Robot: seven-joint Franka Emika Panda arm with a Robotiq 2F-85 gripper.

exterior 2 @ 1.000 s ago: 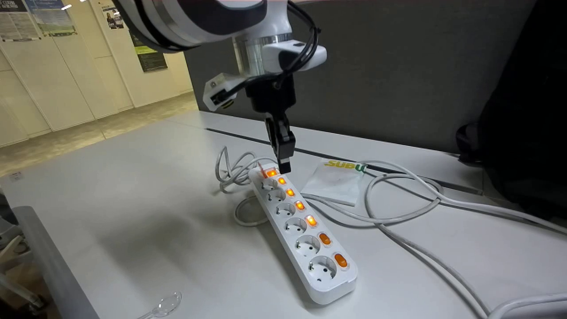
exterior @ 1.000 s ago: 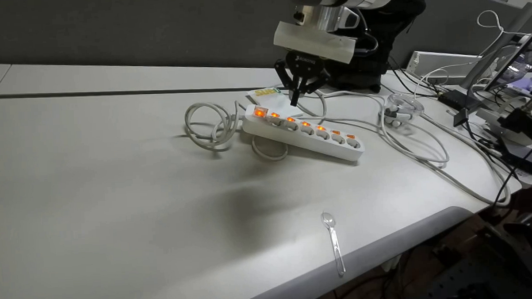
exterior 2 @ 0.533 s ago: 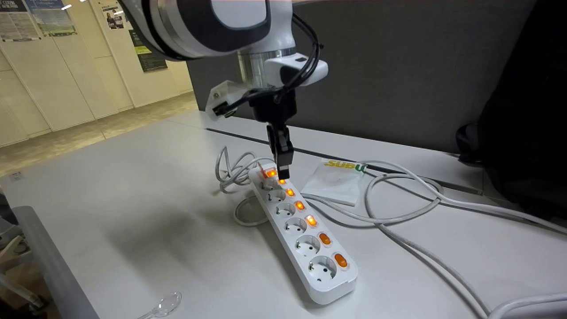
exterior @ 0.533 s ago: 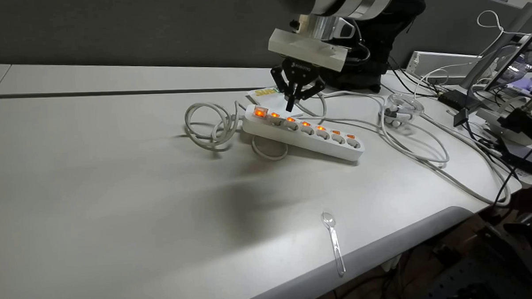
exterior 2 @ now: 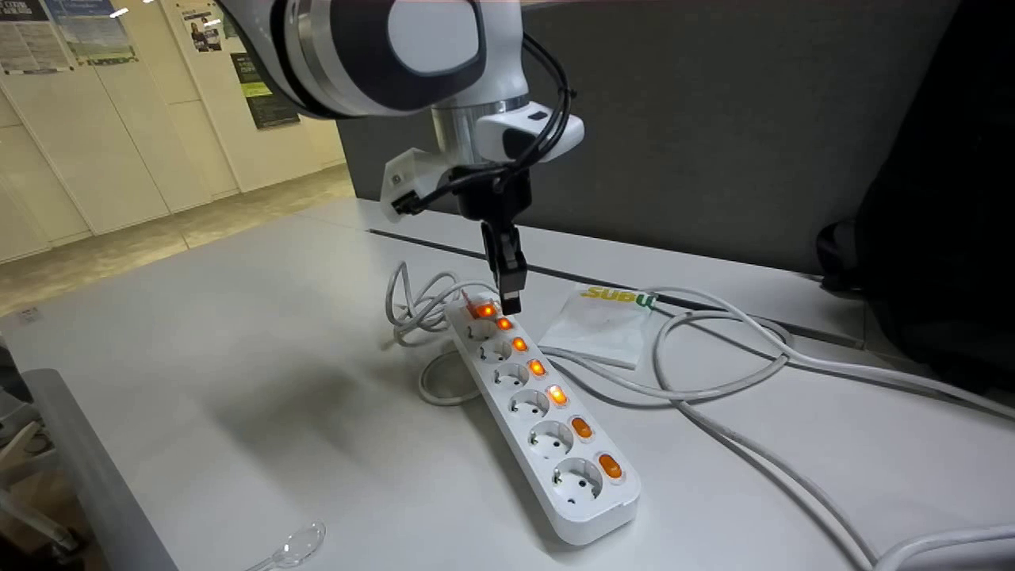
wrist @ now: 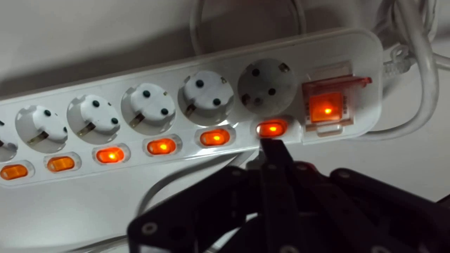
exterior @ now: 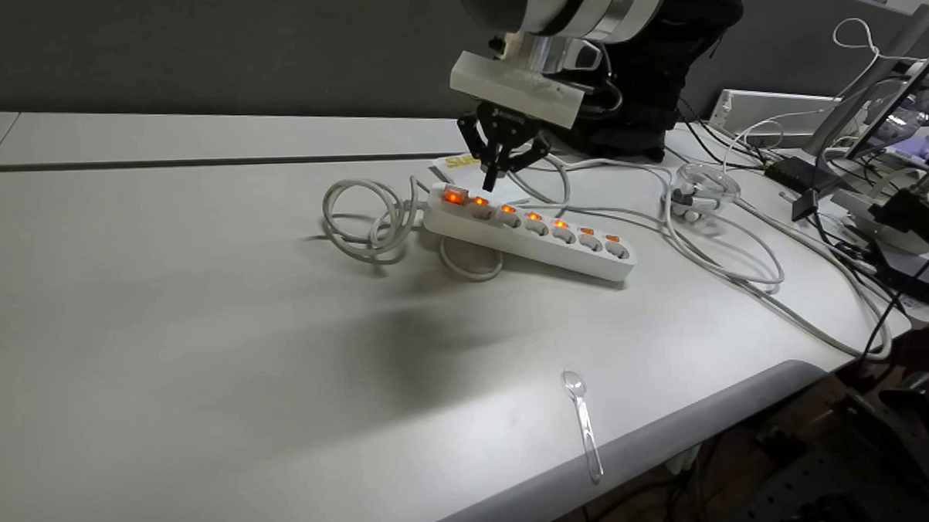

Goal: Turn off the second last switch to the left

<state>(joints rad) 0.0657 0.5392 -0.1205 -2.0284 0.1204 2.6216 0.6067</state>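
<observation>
The white power strip (exterior: 526, 247) lies on the table with a row of small orange switches. The second small switch from its left end (exterior: 507, 208) is lit; it also shows lit in the wrist view (wrist: 215, 137). The end small switch (wrist: 272, 129), beside the large main switch (wrist: 326, 107), is lit too. My gripper (exterior: 490, 184) is shut and empty, pointing down. In the wrist view its fingertips (wrist: 272, 143) are at the near edge of the end small switch. In an exterior view the gripper (exterior 2: 511, 303) is right at that switch (exterior 2: 504, 323). I cannot tell whether they touch.
A coiled white cable (exterior: 366, 218) lies by the main-switch end. A white packet (exterior 2: 603, 325) and loose grey cables (exterior 2: 714, 388) lie behind the strip. A clear spoon (exterior: 582, 419) lies near the table's front edge. A grey partition (exterior: 225, 53) stands behind.
My gripper has come down while moving toward the strip's main-switch end. It stays shut. The strip has not moved, and the lit and unlit switches look the same.
</observation>
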